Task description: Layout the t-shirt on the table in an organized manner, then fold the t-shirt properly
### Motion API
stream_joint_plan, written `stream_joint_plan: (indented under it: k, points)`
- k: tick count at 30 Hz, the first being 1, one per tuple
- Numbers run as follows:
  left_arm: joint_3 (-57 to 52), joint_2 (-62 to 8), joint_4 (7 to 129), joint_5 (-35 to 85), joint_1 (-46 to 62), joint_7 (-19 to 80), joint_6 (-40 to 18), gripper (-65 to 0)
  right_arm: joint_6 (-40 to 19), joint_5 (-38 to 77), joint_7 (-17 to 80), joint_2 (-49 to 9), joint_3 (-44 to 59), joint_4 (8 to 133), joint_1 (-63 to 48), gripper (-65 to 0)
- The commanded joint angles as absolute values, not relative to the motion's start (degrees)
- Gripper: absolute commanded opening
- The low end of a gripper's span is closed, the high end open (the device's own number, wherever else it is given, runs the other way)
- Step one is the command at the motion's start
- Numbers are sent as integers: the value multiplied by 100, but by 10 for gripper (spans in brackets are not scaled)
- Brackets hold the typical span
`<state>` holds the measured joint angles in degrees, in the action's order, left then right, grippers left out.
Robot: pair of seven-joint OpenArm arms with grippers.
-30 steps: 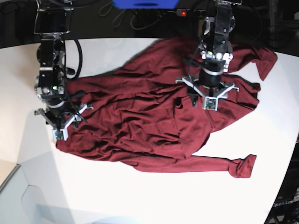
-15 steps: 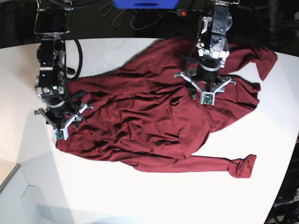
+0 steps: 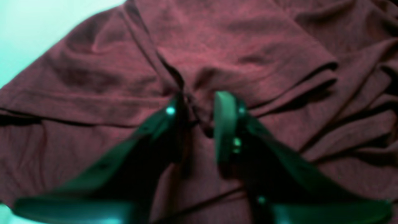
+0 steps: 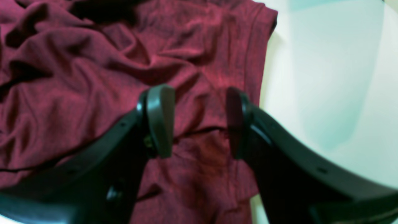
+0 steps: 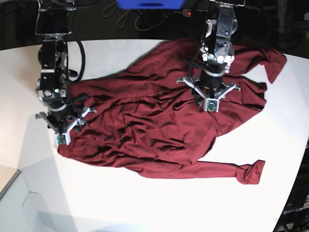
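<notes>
The dark maroon t-shirt (image 5: pixel 145 121) lies crumpled across the white table (image 5: pixel 145 203), one long sleeve (image 5: pixel 227 169) stretched toward the front right. My left gripper (image 5: pixel 208 102) stands over the shirt's back right part. In the left wrist view that gripper (image 3: pixel 201 104) has its fingers drawn close on a raised fold of the t-shirt (image 3: pixel 248 40). My right gripper (image 5: pixel 62 136) hangs at the shirt's left edge. In the right wrist view it (image 4: pixel 197 102) is open just above the t-shirt (image 4: pixel 77 77), with bare table (image 4: pixel 326 77) beside it.
A blue object (image 5: pixel 149 4) and cables lie behind the table's curved back edge. Another sleeve (image 5: pixel 273 60) reaches the back right. The tabletop has an angled cut at the front left (image 5: pixel 9 193). Bare white surface spans the front.
My left arm has moved back and slightly left over the shirt, and its fingers have narrowed onto a fold. The shirt's right edge shifted a little. The right arm stayed put.
</notes>
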<state>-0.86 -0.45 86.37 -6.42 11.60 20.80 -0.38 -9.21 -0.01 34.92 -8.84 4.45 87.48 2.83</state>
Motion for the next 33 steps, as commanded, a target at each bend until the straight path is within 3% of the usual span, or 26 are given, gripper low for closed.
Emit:
stream_joint_plan:
  k: [1, 4, 16, 21, 33]
  points:
    - [-75, -40, 8760, -646, 1095, 1938, -31, -555, -910, 4, 3363, -936, 462, 8848, 374, -376]
    - [-84, -40, 8760, -646, 1112, 1947, -31, -650, -910, 4, 3363, -936, 462, 8848, 374, -376]
    - [-119, -75, 9587, -646, 1191, 1938, -22, -649, -910, 4, 3354, -936, 470, 8848, 374, -376]
    - [-251, -163, 9578, -664, 664, 1956, -22, -649, -910, 4, 3363, -936, 462, 8848, 374, -376]
    - [-1534, -787, 6993, -646, -2193, 1921, -31, -649, -910, 4, 3389, -971, 470, 8848, 374, -376]
